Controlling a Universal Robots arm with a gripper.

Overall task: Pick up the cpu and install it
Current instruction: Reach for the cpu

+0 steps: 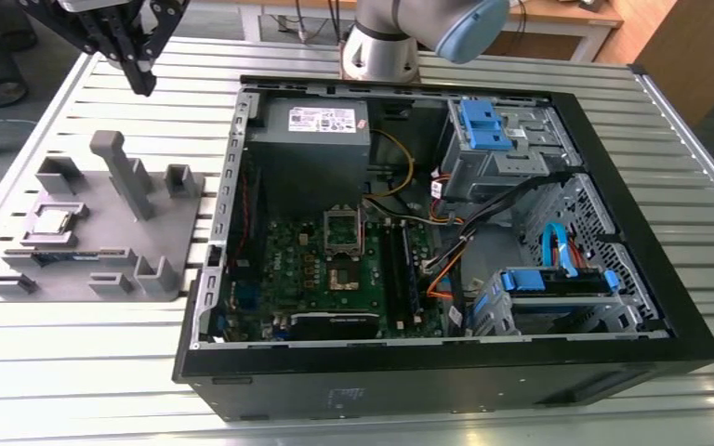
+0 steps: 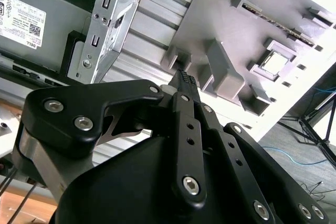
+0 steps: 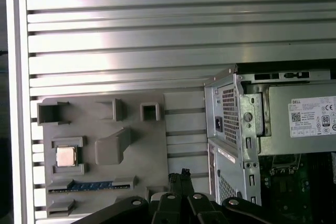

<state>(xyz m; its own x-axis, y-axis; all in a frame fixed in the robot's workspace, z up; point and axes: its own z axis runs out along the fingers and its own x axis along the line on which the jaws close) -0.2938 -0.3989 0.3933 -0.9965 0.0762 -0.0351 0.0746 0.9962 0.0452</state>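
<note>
While the silvery square cpu (image 3: 66, 156) lies in the grey tray (image 3: 152, 166), the black fingers (image 2: 185, 90) meet, empty

We are in a robotics lab: an arm (image 1: 389, 46) rises behind an opened PC case (image 1: 456, 379) and a grey jig (image 1: 174, 221) on a slotted aluminium tabletop (image 1: 85, 372), wooden desks (image 1: 568, 13) beyond.

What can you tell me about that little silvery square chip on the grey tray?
The cpu is a small flat square with a silvery metal top and thin darker rim. It lies flat, face up, in a raised pocket of the grey holder, beside the open computer case. Only the holder touches it; the claw hangs apart from it.
</note>
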